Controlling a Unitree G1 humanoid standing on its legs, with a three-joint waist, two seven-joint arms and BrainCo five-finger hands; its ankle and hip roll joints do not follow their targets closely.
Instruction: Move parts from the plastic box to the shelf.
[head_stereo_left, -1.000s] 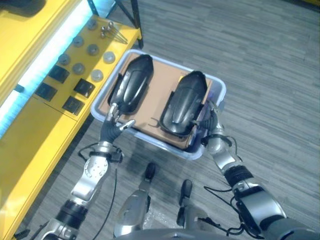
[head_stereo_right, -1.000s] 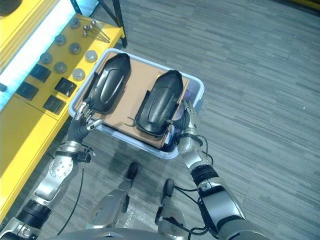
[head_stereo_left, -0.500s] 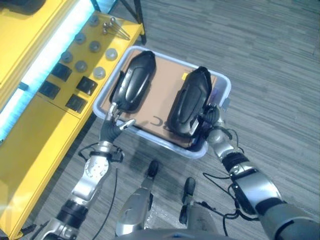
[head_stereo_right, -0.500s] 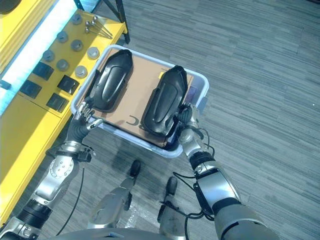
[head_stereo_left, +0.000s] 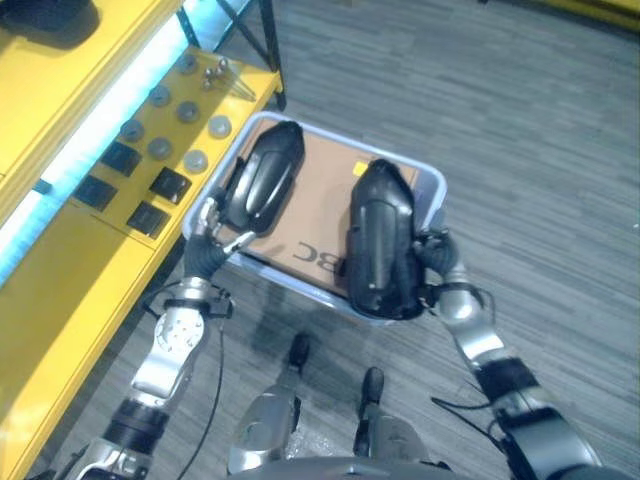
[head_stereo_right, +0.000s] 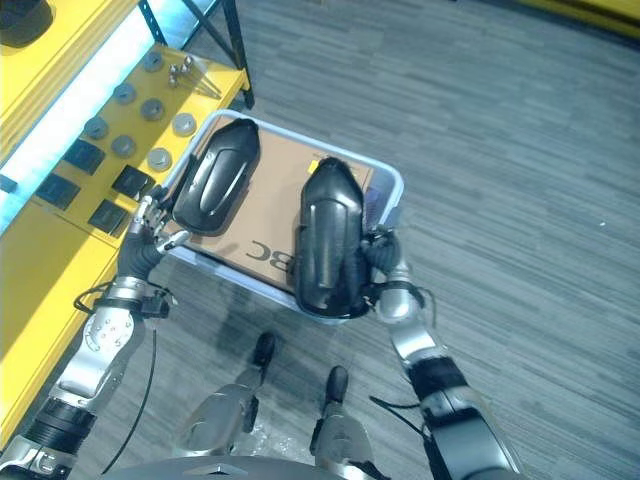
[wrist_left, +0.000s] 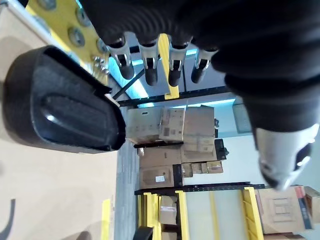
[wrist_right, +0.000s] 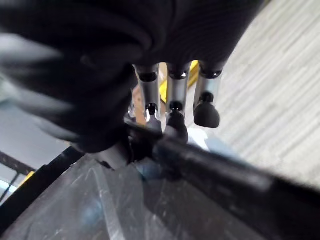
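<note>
Grey floor; right hand (head_stereo_left: 441, 272) fingers grip black part (head_stereo_left: 381, 240) lengthwise over box (head_stereo_left: 432, 186); left hand (head_stereo_left: 207, 240) relaxed

The left arm reaches forward from the near left, its hand (head_stereo_left: 207, 243) held up with fingers (wrist_left: 145, 65) straight and spread, thumb apart, holding nothing. The right arm comes in from the near right, wrist bent inward, and the right hand (head_stereo_left: 438, 262) has its fingers (wrist_right: 175, 107) curled in a pinch.
</note>
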